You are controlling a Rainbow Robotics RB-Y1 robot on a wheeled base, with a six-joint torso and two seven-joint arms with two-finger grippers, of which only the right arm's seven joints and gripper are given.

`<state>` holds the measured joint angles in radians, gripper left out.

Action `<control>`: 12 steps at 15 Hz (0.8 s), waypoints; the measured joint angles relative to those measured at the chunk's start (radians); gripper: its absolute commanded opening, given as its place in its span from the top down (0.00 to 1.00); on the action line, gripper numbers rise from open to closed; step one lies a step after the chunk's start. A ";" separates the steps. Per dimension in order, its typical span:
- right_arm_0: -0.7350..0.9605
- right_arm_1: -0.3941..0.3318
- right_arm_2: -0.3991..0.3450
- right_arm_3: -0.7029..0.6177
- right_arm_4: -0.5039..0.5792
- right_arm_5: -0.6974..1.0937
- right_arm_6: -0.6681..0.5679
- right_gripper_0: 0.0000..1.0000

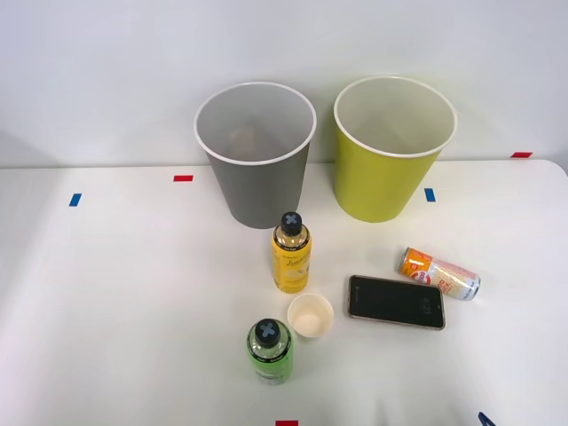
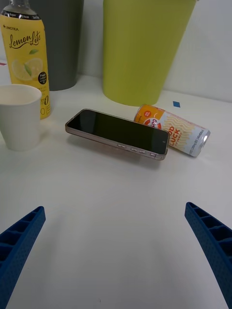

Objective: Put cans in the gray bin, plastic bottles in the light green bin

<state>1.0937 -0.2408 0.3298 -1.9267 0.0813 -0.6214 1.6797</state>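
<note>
Orange-and-white can [image 2: 172, 130]: shiny metal. Phone [image 2: 118, 133]: glossy glass, metallic frame. Cup [image 2: 18, 116]: matt paper. Fingers [image 2: 212, 241]: ribbed blue plastic. Table [image 1: 133, 293]: smooth matt white.

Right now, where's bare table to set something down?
Free: the wide stretch on the robot's left of the gray bin and yellow bottle; also the patch between the open right hand and the phone. Crowded: green bottle, paper cup, phone, orange-and-white can.
</note>
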 measured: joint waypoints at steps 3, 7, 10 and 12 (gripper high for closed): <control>0.000 0.000 0.000 0.000 0.000 0.000 0.000 0.00; 0.000 0.000 0.000 0.000 0.000 0.000 0.000 0.00; 0.000 0.000 0.000 0.000 0.000 0.000 0.000 0.00; 0.000 0.000 0.000 0.000 0.000 0.000 0.000 0.00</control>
<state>1.0937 -0.2408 0.3298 -1.9267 0.0813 -0.6213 1.6797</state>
